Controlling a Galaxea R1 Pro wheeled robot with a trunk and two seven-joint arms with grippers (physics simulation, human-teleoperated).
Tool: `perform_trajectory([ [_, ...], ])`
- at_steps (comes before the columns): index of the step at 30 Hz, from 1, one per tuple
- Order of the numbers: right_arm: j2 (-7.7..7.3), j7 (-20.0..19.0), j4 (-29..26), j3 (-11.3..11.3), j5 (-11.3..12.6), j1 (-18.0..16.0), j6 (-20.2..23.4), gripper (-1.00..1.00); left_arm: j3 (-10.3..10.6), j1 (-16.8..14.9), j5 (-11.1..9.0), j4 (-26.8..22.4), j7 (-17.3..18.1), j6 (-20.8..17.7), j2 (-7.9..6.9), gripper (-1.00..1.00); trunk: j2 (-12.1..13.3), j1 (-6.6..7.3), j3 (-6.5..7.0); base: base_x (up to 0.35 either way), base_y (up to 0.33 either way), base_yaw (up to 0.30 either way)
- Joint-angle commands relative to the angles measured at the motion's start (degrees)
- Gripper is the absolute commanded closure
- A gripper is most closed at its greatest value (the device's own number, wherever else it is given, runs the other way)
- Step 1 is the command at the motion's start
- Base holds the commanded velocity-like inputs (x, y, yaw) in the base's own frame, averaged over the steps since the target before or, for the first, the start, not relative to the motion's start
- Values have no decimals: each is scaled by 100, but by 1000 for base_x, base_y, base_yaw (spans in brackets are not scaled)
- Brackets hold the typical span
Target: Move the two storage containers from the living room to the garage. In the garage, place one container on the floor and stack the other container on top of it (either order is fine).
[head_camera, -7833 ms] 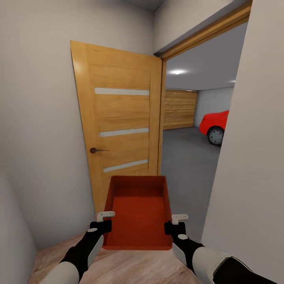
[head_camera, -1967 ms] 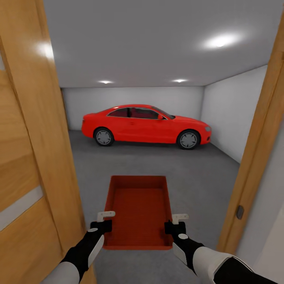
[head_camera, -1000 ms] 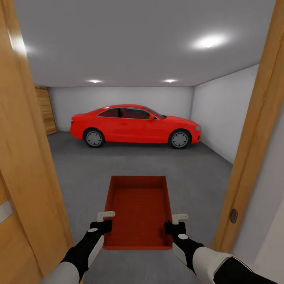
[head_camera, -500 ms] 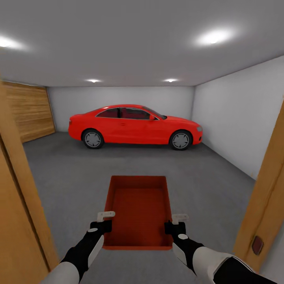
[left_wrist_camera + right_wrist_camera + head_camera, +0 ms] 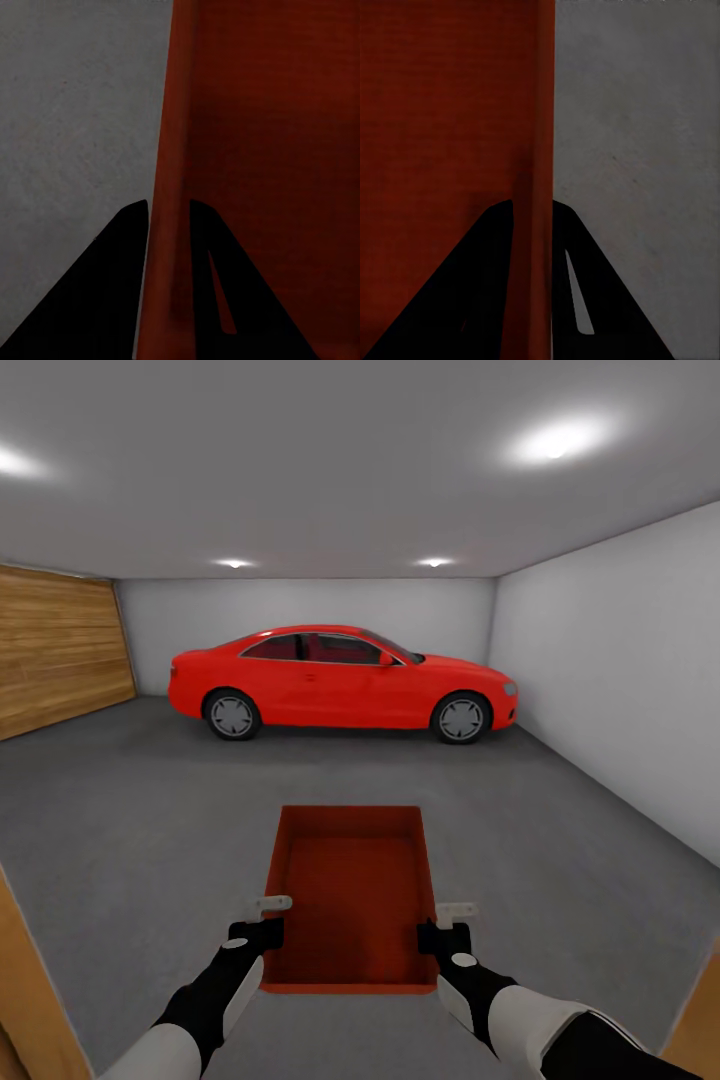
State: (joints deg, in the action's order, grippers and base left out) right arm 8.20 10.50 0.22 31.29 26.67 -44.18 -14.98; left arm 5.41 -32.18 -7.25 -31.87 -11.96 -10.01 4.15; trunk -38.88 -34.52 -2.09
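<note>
Above the grey floor [image 5: 150,810], both sets of fingers [image 5: 268,905] pinch the orange-red container's [image 5: 350,880] side walls.

Slatted door [image 5: 55,660] cut by frame edge.

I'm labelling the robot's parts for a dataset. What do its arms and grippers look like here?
Both arms have white shells nearer the body that change to black at the wrists, with a small white round patch on each wrist. The left gripper and right gripper have black bases with pale grey-white angular fingers. In the wrist views the fingers appear as dark wedge shapes. No cables or lettering are visible.
</note>
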Motion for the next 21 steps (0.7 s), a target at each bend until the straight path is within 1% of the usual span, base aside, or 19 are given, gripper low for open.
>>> perform_trajectory([
  [1, -20, 27, 14, 8, 137, -3, -41, 100, -49, -8, 57, -21, -246, -45, -11, 100, -9, -5, -10, 321, 0, 0],
  [21, -20, 27, 14, 8, 137, -3, -46, 100, -49, -8, 57, -21, -246, -45, -11, 100, -9, -5, -10, 321, 0, 0],
])
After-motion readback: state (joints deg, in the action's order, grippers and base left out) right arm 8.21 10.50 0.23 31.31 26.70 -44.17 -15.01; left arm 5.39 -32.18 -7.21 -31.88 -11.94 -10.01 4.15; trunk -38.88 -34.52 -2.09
